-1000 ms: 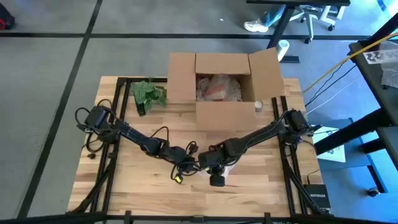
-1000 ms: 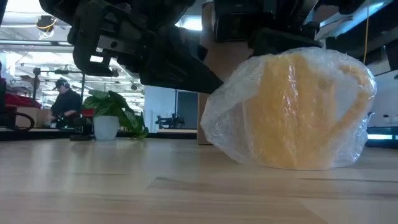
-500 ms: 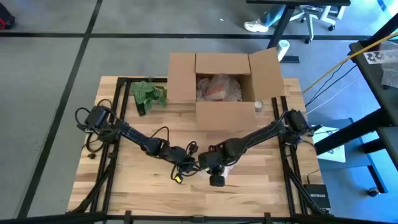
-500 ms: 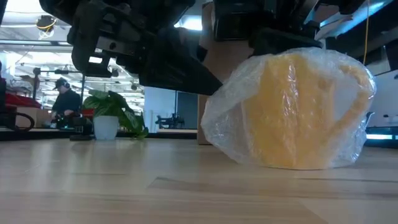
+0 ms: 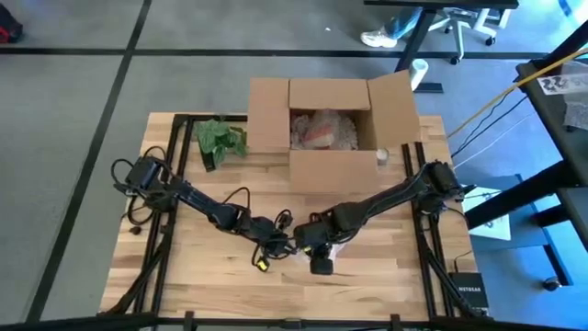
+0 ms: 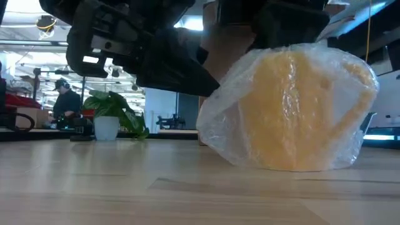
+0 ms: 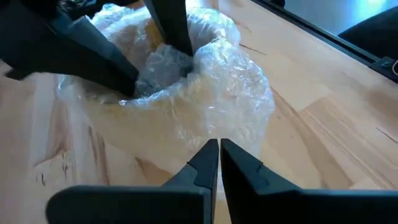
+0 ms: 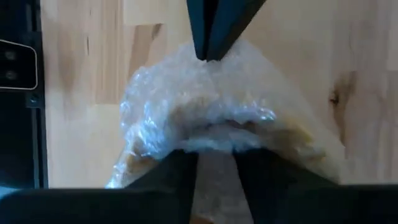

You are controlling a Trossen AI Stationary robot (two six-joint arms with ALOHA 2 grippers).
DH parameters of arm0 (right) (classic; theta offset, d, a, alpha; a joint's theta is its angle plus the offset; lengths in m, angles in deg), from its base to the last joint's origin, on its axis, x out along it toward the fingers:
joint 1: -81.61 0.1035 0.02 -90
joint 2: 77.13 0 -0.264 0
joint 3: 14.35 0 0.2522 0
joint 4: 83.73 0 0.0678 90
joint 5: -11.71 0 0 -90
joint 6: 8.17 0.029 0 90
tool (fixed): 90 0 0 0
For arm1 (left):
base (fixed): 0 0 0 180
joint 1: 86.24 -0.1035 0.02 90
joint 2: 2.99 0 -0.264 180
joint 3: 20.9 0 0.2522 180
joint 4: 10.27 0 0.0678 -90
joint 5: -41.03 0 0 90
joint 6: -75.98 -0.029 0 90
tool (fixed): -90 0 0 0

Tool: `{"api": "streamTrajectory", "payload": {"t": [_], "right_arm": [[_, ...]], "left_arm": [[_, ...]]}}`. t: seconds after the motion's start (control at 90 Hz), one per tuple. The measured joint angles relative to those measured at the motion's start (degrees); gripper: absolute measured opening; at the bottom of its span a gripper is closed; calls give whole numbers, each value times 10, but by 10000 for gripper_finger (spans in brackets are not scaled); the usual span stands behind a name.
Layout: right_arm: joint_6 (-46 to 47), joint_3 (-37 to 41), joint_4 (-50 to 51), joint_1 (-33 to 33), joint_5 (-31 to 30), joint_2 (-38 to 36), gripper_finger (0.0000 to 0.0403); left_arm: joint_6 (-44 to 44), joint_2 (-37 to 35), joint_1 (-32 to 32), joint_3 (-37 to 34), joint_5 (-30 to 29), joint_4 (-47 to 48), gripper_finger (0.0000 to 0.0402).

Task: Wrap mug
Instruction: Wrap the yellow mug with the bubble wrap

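Wrap (image 6: 225,119) now bulges further out beside the mug (image 6: 300,112); right end effector (image 8: 211,165) pinches it overhead, slightly parted, while left end effector (image 7: 219,163), closed and empty, waits alongside.

Even daylight, soft shadows, blurred foreground

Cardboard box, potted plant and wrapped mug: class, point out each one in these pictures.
cardboard box (image 5: 324,168): high view, its front wall.
potted plant (image 6: 106,127): low view, its white pot.
wrapped mug (image 6: 294,112): low view, the yellow body under the bubble wrap.
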Motion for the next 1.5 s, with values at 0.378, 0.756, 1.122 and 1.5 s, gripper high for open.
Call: {"api": "streamTrajectory", "payload": {"t": [0.378,0.756,1.122,1.5], "right_arm": [[19,-2,11,27,-84,-92,111],[156,74,110,96,-204,-153,111],[247,207,55,113,-220,-191,111],[251,235,8,113,-244,-201,29]], "left_arm": [[0,0,0,0,-1,5,0],[2,0,0,0,-1,6,0],[2,0,0,0,-1,2,0],[2,0,0,0,-1,-10,0]]}}
